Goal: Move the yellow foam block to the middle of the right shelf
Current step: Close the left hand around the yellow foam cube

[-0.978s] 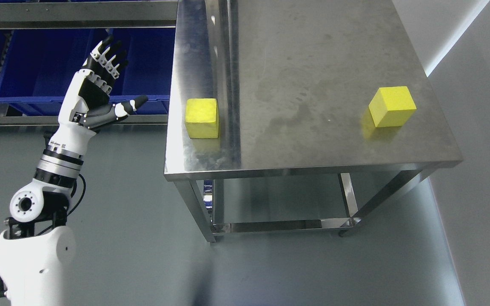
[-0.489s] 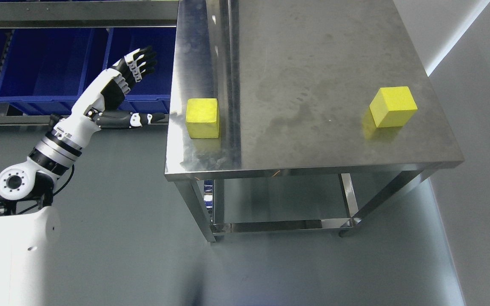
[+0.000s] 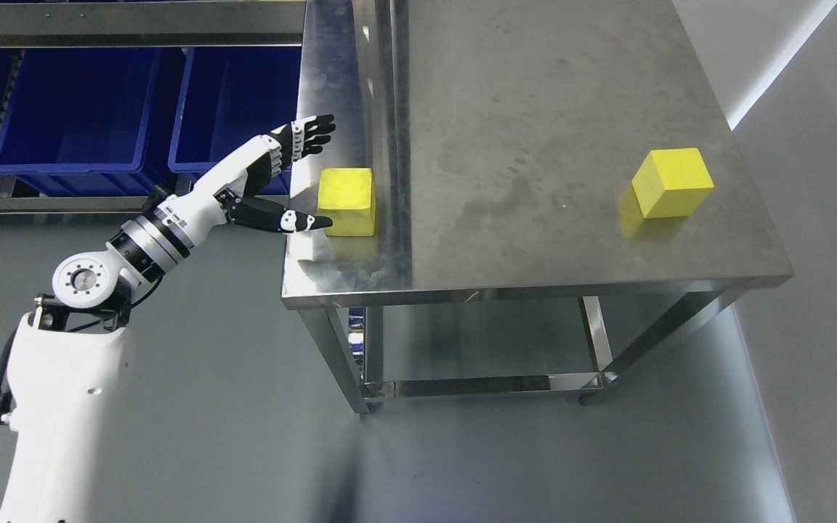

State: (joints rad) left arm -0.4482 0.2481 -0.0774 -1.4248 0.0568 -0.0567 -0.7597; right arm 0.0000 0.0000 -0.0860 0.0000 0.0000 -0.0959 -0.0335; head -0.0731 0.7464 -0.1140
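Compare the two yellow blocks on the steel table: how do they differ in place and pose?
The left block sits by the table's left edge, squared to it, between the open left hand's thumb and fingers; the right block sits near the right edge, turned at an angle, far from the hand. Both are yellow cubes of similar size.

Two yellow foam cubes sit on one stainless-steel tabletop (image 3: 535,109): one at nine o'clock (image 3: 346,202), one at three o'clock (image 3: 672,182). Two blue plastic bins (image 3: 62,109) (image 3: 233,109) at ten o'clock.
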